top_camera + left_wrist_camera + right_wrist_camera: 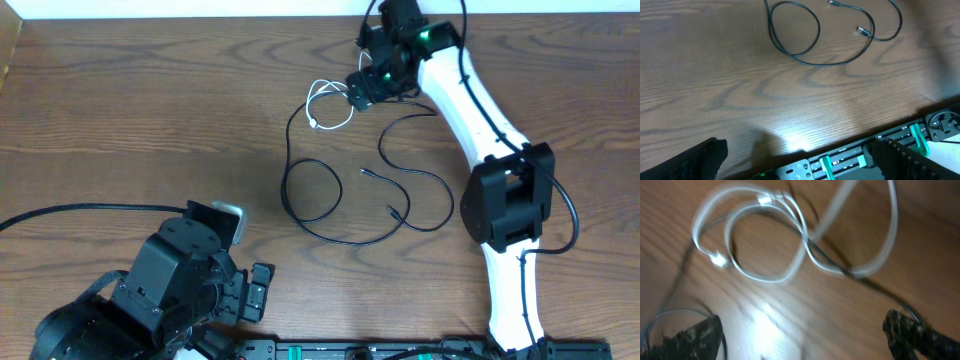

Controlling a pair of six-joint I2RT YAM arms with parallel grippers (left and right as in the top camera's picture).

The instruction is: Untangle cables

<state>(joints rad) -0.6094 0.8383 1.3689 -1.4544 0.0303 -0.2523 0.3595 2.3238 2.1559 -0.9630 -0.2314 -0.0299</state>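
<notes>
The white cable (322,85) lies in small loops at the back of the wooden table, its plug end toward the front. The long black cable (350,243) runs from under those loops and sprawls in wide curves across the middle. My right gripper (365,88) hovers at the right edge of the white loops, open and empty. In the blurred right wrist view the white cable (765,240) crosses over the black cable (875,287) just ahead of the open gripper (805,340). My left gripper (245,285) hovers high at the front left, open (800,165) and empty, far from the black cable (825,65).
A thick black robot cable (80,208) trails in from the left edge to the left arm. A black rail with green clips (850,160) runs along the table's front edge. The right arm's white links (480,110) stretch across the right side.
</notes>
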